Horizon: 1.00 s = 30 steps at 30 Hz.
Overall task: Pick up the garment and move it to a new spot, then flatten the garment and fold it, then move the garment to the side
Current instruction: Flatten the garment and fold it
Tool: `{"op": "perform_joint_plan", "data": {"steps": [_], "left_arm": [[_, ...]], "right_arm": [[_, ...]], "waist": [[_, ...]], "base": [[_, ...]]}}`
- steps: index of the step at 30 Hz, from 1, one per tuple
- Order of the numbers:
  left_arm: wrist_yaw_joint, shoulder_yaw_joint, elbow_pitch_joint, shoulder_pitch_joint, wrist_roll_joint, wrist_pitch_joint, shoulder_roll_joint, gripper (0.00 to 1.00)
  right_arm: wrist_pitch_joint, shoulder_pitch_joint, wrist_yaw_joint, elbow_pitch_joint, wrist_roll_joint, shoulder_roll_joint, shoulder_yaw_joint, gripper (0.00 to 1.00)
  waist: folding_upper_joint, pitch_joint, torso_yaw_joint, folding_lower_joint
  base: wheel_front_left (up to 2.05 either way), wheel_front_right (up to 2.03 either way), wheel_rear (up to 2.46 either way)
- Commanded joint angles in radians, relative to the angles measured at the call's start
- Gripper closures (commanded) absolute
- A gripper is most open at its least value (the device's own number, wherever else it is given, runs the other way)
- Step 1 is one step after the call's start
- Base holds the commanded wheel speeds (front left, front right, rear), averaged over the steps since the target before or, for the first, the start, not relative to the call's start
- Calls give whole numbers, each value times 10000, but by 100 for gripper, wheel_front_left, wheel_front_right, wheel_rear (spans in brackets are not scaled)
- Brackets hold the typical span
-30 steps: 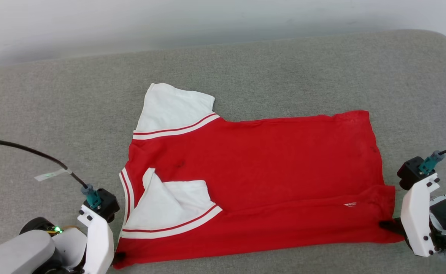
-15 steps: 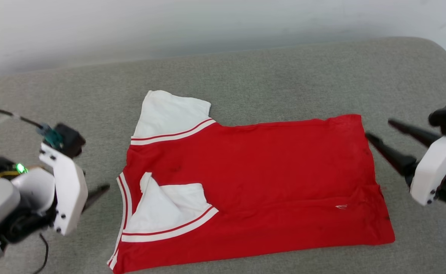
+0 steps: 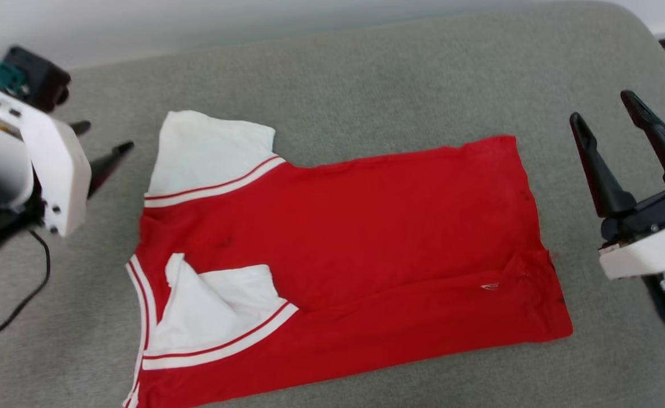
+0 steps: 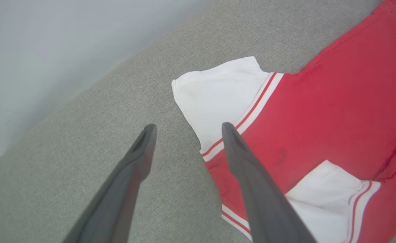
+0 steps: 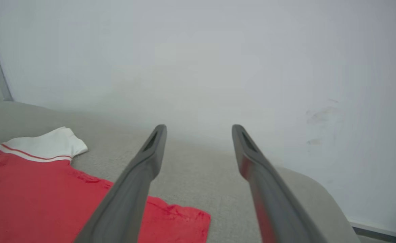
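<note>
Head view: the shirt (image 3: 366,238) is lying spread on the grey fabric worktop (image 3: 366,68), with its collar end toward the robot's left and its hem toward the right. The near sleeve (image 3: 219,311) is lying folded over the red body, while the far sleeve (image 3: 207,153) is sticking out flat. The left gripper (image 3: 105,136) and right gripper (image 3: 601,107) are hovering off either end, fingers spread wide and gripping nothing. A black cable (image 3: 32,283) is trailing beside the left arm, apart from the cloth.

Left wrist view: the open fingers (image 4: 143,158) are pointing just beside the far sleeve, probably the next part to fold.

Right wrist view: the parted fingers (image 5: 150,155) are aiming past the hem corner toward the pale wall (image 5: 198,50). Nothing appears to be obstructing either approach.
</note>
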Motion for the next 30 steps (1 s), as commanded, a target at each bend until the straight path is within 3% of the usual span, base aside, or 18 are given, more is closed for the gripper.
{"op": "perform_joint_plan", "data": {"steps": [1, 7, 12, 22, 30], "left_arm": [[18, 67, 133, -226, 9, 170, -85, 0], [220, 282, 862, -1371, -99, 1175, -423, 0], [281, 260, 1472, -2306, -321, 2424, -807, 0], [550, 101, 2378, -4006, -445, 4847, -1281, 0], [341, -525, 2873, -4459, 79, 5903, -1386, 0]], "right_arm": [[-15, 529, -4, -414, -356, 510, -388, 0], [-23, 2097, -6, -2231, -1876, 2173, -1859, 0], [-23, 2541, -6, -2841, -2304, 2716, -2089, 0], [-24, 1966, -6, -2936, -2634, 2937, -1789, 0], [-25, 1544, -6, -2861, -2782, 2990, -1635, 0]], "waist": [[-1, 412, -260, 0], [-1, 1232, -544, 0], [-1, 1862, -768, 0], [-1, 3077, -1164, 0], [-1, 3655, -1304, 0]], "base": [[0, 0, 0], [0, 0, 0], [0, 0, 0], [0, 0, 0], [0, 0, 0]]}}
